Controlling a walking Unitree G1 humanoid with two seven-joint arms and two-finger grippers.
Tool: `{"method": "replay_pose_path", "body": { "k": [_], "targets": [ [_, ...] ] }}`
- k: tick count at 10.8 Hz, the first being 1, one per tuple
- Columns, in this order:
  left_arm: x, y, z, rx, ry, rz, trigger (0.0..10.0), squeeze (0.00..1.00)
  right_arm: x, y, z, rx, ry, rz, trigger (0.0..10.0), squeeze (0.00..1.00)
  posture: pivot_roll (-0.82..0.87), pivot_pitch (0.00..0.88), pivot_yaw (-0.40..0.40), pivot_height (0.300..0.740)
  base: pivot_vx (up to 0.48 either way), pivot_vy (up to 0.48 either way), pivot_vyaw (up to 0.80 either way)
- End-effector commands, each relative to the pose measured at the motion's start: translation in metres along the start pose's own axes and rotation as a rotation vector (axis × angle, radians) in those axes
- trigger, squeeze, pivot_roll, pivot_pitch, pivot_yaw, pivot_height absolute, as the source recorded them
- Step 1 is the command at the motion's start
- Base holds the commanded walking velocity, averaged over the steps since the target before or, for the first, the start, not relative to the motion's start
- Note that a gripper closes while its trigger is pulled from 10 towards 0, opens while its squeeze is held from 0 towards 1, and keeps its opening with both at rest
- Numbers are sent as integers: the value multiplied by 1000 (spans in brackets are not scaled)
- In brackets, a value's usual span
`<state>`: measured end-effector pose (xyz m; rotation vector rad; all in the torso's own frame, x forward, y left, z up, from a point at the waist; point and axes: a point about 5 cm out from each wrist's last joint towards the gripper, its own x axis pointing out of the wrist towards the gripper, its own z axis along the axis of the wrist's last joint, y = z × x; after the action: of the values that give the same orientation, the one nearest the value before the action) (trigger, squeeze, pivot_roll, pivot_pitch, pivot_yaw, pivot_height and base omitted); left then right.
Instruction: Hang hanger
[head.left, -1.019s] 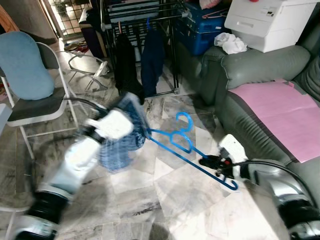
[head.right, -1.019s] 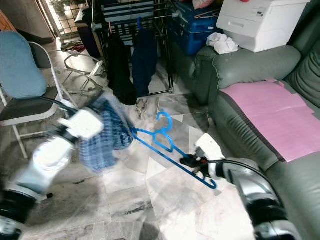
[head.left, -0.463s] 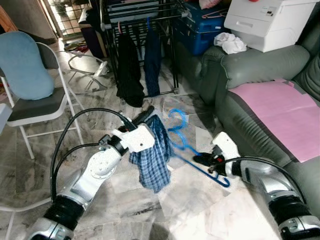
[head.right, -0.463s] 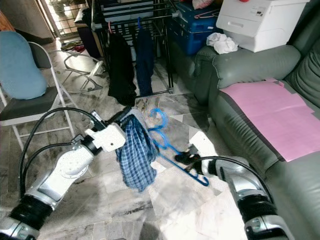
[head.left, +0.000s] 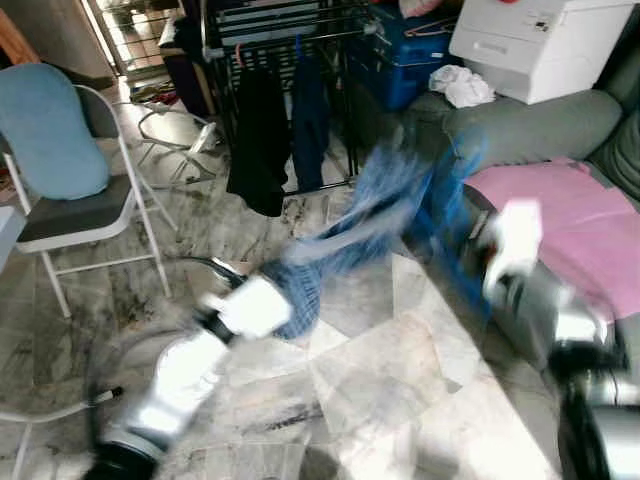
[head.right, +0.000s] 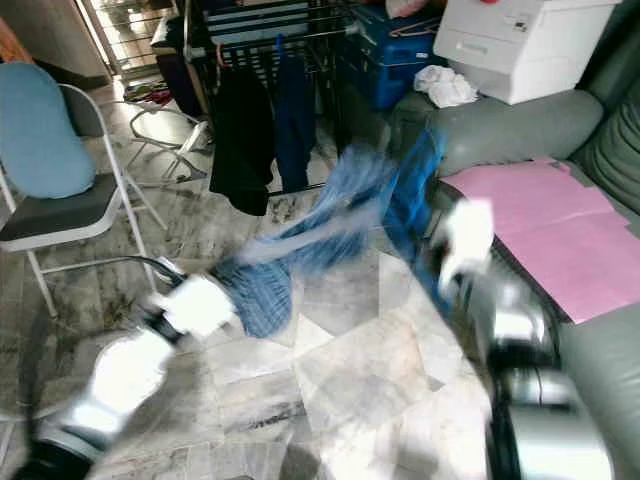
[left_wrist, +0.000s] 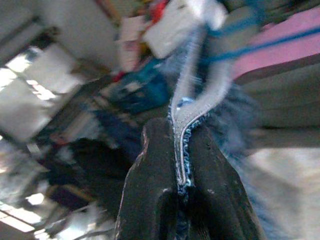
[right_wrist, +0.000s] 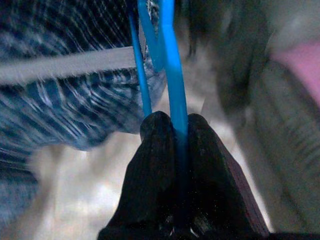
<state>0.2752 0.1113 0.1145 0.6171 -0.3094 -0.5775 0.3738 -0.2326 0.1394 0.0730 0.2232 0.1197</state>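
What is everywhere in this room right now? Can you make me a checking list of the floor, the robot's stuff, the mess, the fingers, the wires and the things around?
Surface: marble tile floor, bare in front of the robot.
Job's things: blue hanger; blue checked garment stretched between both arms, blurred by motion.
Clutter: white cloth on the sofa arm.
Grippers: left gripper, fingers shut on the garment's hem; right gripper, fingers shut on the hanger.
Cables: black cable beside the left arm.
Surroundings: drying rack with dark clothes; folding chair; grey sofa with pink sheet; white printer.
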Motion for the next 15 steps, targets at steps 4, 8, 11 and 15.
{"method": "replay_pose_path", "body": {
  "k": [4, 8, 11, 15],
  "targets": [
    [50, -66, 11, -164, 22, -310, 10000, 0, 30, 98, 85, 231, -332, 189, 10000, 0, -76, 0, 63, 740, 0, 0, 0],
    [64, -93, 20, -264, 20, -371, 10000, 282, 21, 143, 70, 90, -384, 390, 10000, 0, -93, 0, 66, 740, 0, 0, 0],
    [52, -97, 11, -265, 32, -382, 10000, 1000, 9, 132, 38, -42, -346, 412, 10000, 0, -97, 0, 72, 740, 0, 0, 0],
    [24, -72, -9, -270, 30, -229, 10000, 1000, -7, 107, 9, -142, -336, 329, 10000, 0, -94, 0, 88, 740, 0, 0, 0]
  ]
}}
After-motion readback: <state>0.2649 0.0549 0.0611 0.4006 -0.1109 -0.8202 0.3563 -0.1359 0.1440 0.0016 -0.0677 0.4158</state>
